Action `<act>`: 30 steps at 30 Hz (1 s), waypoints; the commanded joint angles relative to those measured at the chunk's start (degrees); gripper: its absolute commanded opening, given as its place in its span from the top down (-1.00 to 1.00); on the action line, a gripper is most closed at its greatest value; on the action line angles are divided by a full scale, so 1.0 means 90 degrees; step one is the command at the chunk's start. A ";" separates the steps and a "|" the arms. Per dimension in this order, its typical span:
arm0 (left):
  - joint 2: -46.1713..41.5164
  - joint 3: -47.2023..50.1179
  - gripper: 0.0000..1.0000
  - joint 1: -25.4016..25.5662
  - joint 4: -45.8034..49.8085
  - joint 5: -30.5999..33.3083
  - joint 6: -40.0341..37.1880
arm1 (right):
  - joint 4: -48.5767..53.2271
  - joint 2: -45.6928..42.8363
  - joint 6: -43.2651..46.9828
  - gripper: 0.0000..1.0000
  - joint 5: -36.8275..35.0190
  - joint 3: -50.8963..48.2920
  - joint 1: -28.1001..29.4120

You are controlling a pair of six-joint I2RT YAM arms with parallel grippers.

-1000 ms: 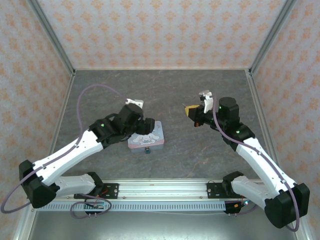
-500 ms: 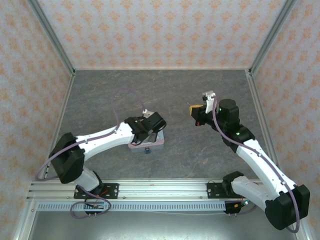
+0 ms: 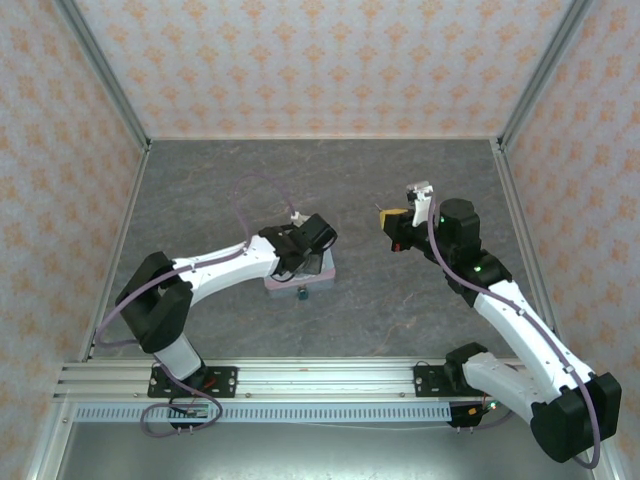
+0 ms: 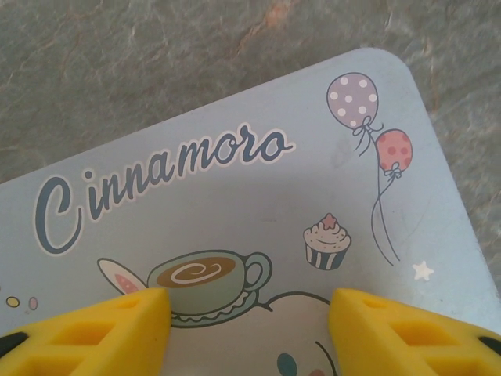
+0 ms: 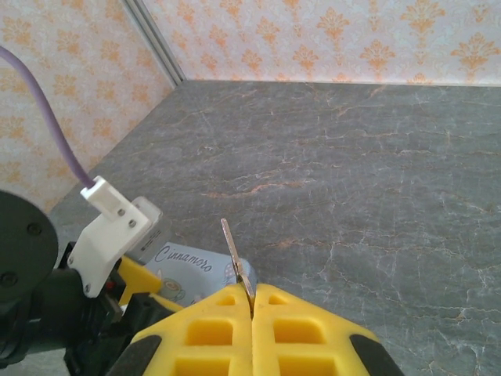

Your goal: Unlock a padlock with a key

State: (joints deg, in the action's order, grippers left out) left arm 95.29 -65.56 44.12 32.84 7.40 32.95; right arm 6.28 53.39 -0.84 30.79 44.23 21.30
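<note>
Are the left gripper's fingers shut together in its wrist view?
No, the left gripper's yellow fingers stand wide apart, with the printed lid of the tin showing between them.

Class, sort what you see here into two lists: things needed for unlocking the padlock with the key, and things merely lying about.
Belong to the job: the padlock, hanging on the tin's front latch; the pastel cartoon tin that carries it; the key, pinched in the shut right claw; the open left claw, above the tin.
Just lying about: nothing.
</note>
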 commanded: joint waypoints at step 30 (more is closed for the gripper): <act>-0.1924 0.0846 -0.51 -0.0781 -0.0730 -0.1854 -0.1093 | -0.0981 0.2610 -0.1061 1.00 0.1394 0.0479 0.0264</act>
State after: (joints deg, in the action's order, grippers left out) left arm 78.87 -64.93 37.08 28.49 -3.75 19.86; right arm 0.80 74.43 -9.23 40.82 45.39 22.72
